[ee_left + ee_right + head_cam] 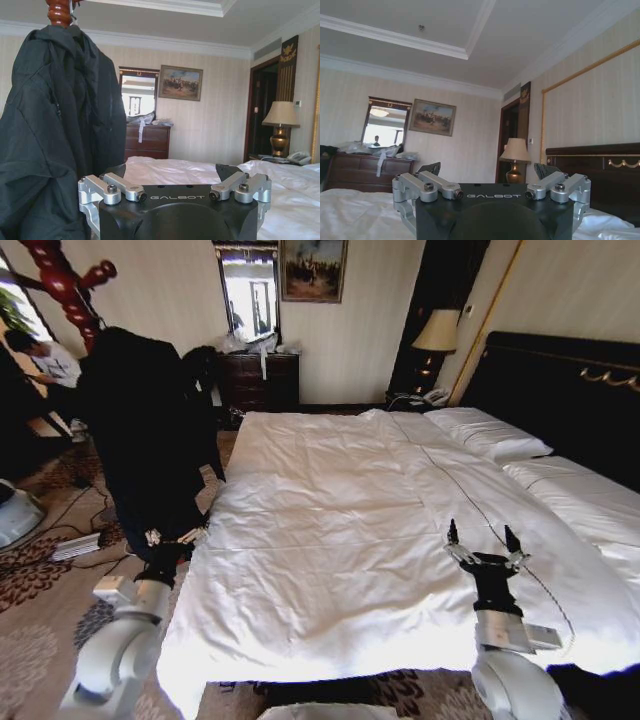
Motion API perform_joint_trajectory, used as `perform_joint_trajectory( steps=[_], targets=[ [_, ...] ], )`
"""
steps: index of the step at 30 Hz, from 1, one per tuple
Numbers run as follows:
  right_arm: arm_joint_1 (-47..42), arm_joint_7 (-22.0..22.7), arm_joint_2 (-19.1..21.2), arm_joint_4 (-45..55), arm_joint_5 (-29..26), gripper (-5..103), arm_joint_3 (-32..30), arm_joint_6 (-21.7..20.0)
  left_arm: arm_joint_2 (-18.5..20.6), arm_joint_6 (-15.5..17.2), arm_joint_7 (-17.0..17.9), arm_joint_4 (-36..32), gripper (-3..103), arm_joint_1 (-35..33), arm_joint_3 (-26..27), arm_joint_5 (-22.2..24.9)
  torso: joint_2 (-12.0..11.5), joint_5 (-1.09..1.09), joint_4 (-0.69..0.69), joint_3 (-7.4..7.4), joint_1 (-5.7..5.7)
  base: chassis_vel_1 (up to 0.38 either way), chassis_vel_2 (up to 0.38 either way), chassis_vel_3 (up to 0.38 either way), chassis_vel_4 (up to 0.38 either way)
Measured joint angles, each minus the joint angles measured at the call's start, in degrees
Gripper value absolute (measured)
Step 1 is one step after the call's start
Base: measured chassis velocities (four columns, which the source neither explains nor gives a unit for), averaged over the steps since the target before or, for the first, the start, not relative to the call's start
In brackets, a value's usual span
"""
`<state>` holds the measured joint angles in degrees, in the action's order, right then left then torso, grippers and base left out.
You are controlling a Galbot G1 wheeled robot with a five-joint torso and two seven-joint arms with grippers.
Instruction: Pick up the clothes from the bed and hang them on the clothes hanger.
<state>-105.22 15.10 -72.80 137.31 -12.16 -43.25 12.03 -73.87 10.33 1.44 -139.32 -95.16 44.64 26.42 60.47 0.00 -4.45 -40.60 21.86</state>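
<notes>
Black clothes (150, 430) hang on the red-brown clothes hanger (62, 285), just above the left claw (172, 537), its fingers apart; the right claw (484, 537) hovers spread over the bed (330, 540).

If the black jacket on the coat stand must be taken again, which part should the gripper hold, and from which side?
Probably the loose lower hem of the clothes, approached from the bed side. It hangs free from the clothes hanger, and the open left gripper is beside it; the collar sits up at the pegs.
</notes>
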Motion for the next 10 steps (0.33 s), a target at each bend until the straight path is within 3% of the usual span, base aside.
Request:
perform_joint_trajectory(
  steps=[10],
  targets=[
    [-1.1,-1.0,-0.6,0.8,0.1,100,0.5,-0.3,-0.8,0.0,-0.5,-0.8,100,-0.9,0.0,-0.3,0.0,0.0,-0.02,-0.01,0.02,0.0,0.0,0.0,0.0]
  ],
)
